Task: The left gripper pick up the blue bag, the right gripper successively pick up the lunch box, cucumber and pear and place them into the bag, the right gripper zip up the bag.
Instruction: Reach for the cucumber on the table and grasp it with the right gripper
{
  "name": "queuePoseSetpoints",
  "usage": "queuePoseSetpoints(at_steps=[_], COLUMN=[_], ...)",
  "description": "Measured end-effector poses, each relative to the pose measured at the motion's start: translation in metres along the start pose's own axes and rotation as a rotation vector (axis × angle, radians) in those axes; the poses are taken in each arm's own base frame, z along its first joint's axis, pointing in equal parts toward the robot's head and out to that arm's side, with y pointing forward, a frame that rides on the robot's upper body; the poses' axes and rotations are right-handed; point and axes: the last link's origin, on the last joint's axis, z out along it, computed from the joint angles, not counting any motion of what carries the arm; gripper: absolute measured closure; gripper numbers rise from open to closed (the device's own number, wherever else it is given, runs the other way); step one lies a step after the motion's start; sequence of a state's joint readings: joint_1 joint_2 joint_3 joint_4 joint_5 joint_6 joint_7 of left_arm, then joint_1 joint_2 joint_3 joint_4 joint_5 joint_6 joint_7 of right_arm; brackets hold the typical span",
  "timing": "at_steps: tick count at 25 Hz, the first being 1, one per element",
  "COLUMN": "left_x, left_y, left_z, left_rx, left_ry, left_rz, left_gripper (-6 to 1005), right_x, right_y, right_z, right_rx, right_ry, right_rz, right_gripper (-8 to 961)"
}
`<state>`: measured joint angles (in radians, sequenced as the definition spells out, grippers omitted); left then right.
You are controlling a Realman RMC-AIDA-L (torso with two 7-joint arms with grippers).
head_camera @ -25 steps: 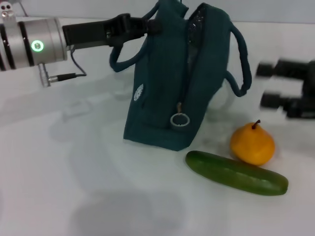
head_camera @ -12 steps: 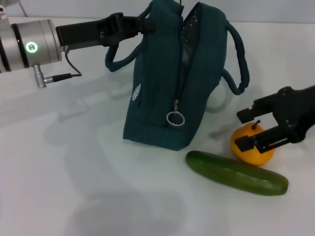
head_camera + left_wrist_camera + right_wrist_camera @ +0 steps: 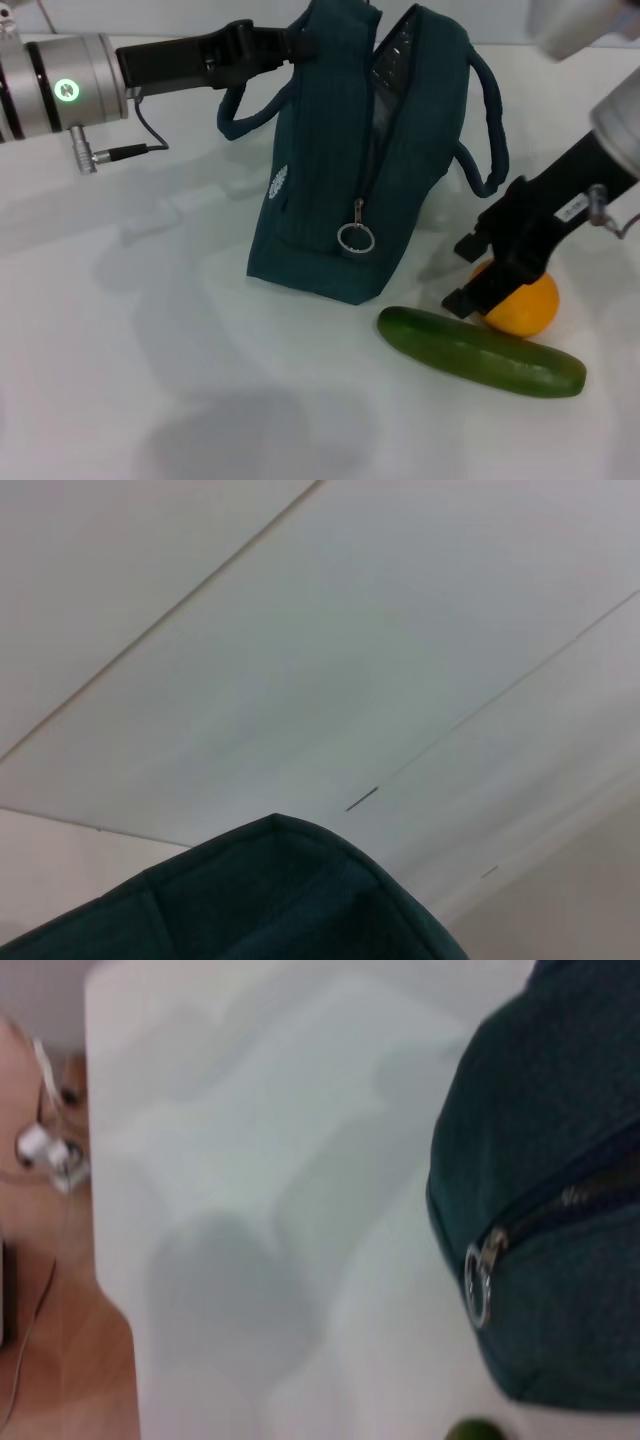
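Cucumber (image 3: pixel 480 351) first: it lies flat on the white table (image 3: pixel 150 380), at about 5 o'clock from the blue bag (image 3: pixel 340 190), and it has not moved in the last second. The pear (image 3: pixel 522 306) sits just behind it, touching it or almost. What did change is my right gripper (image 3: pixel 478 272). A second ago it was far off at 3 o'clock (just a dark blur), and now it has come down right at the pear's 10 o'clock side, above the cucumber. Its jaws are wide apart and hold nothing.

I think that means the cucumber is the next thing to grab. I can't see the lunch box anywhere, so I guess it is already inside the bag, though I can't see in.

My left gripper (image 3: pixel 300 45) is at the bag's 11 o'clock, by the top edge, and the bag stands up with its zipper (image 3: pixel 356 236) open. Its jaws are nearly closed, clamped on the bag.
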<state>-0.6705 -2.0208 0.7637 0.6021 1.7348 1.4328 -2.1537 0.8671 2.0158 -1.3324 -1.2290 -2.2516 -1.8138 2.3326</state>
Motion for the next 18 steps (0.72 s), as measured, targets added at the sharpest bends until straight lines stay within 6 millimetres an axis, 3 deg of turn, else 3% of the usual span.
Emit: queuePoseSetpoints(at_steps=[18], left_x=[0.014], left_y=[0.000], left_z=[-0.006], left_rx=[0.007], left_ry=[0.029], left_rz=[0.017], left_gripper=[936], right_x=[-0.013], right_y=[-0.006], right_z=[0.043], right_rx=[0.019], right_ry=[0.160], right_rz=[0.000], right_gripper=[206])
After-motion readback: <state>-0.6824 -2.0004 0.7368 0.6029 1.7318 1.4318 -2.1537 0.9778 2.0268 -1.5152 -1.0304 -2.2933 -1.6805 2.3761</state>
